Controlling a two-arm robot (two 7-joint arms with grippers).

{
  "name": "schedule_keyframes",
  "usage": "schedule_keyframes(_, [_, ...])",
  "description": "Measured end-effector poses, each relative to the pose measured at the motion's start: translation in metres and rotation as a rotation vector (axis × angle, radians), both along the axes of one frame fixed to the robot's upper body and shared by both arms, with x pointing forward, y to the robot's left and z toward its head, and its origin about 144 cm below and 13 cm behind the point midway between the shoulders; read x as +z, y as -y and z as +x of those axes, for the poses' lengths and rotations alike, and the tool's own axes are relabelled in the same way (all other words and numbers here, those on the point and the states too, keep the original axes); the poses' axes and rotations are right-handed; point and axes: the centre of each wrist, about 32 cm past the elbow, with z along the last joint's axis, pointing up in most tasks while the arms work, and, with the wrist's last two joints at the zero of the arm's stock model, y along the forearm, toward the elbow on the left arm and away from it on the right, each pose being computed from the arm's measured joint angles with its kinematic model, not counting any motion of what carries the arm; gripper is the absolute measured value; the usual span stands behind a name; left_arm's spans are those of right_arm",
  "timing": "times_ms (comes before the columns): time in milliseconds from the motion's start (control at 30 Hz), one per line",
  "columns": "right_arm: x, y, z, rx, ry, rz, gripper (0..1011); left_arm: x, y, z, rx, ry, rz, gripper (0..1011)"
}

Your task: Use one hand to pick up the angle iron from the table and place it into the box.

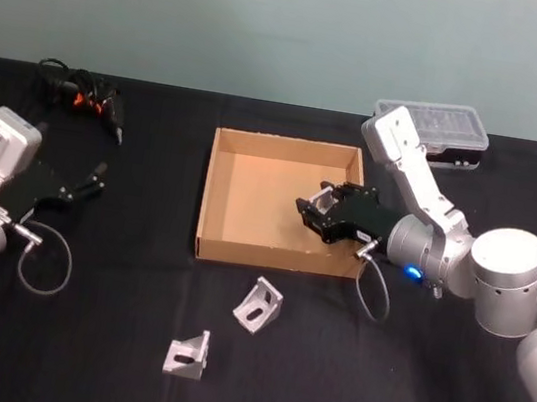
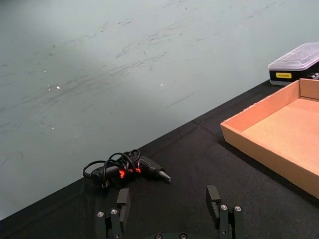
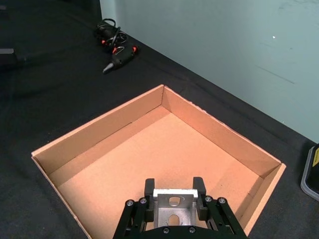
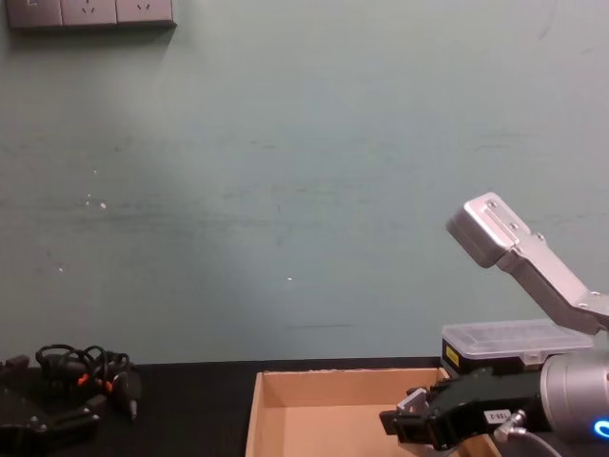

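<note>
1. Two loose brackets lie closest, on the black table [image 1: 103,358]. The front angle iron [image 1: 187,354] stands nearest, and the second angle iron [image 1: 259,305] is behind it and to its right, near the box's front wall but apart from it
2. Behind them, the tan cardboard box [image 1: 287,144] sits open-topped at the middle of the table. The bare part of its floor shows in the right wrist view [image 3: 99,135]
3. The right gripper [image 1: 314,208] reaches in over the right half of the box from the robot's right. Its fingers [image 3: 149,185] are opening on either side of a third angle iron [image 3: 173,208], which is in the box near the right wall. The chest view shows this gripper [image 4: 407,421] at about the level of the box walls [image 4: 324,383]
4. The left gripper [image 1: 91,185] hangs over the table's left side, well apart from the box. In the left wrist view its fingers [image 2: 122,199] are spread wide with nothing between them
5. A black corded tool [image 1: 84,98] lies at the far left, and a clear-lidded plastic case [image 1: 432,124] sits behind the box's right corner
</note>
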Motion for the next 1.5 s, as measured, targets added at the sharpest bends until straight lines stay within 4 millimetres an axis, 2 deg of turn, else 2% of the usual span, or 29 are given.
schedule_keyframes(67, [0.000, 0.000, 0.000, 0.002, -0.002, -0.002, 456, 0.000, 0.000, 0.000, 0.000, 0.000, 0.000, 1000])
schedule_keyframes(200, [-0.001, 0.000, 0.000, 0.003, -0.005, -0.009, 521, 0.000, 0.000, 0.000, 0.000, 0.000, 0.000, 1000])
schedule_keyframes(233, [-0.001, 0.001, 0.000, 0.002, -0.003, -0.008, 589, 0.000, 0.000, 0.000, 0.000, 0.000, 0.000, 1000])
schedule_keyframes(300, [-0.001, 0.001, 0.000, 0.000, -0.001, -0.007, 628, 0.000, 0.000, 0.000, 0.000, 0.000, 0.000, 1000])
schedule_keyframes(333, [-0.001, 0.001, 0.000, 0.000, 0.000, -0.006, 692, 0.000, 0.000, 0.000, 0.000, 0.000, 0.000, 1000])
schedule_keyframes(700, [0.001, 0.006, -0.006, -0.016, 0.023, 0.020, 997, 0.000, 0.000, 0.000, 0.000, 0.000, 0.000, 1000])
schedule_keyframes(1067, [0.016, 0.019, -0.025, -0.031, 0.082, 0.063, 1000, 0.000, 0.000, 0.000, 0.000, 0.000, 0.000, 1000])
schedule_keyframes(1267, [0.032, 0.029, -0.049, -0.019, 0.102, 0.089, 1000, 0.000, 0.000, 0.000, 0.000, 0.000, 0.000, 1000])
schedule_keyframes(1500, [0.045, 0.031, -0.075, 0.035, 0.091, 0.098, 1000, 0.000, 0.000, 0.000, 0.000, 0.000, 0.000, 1000])
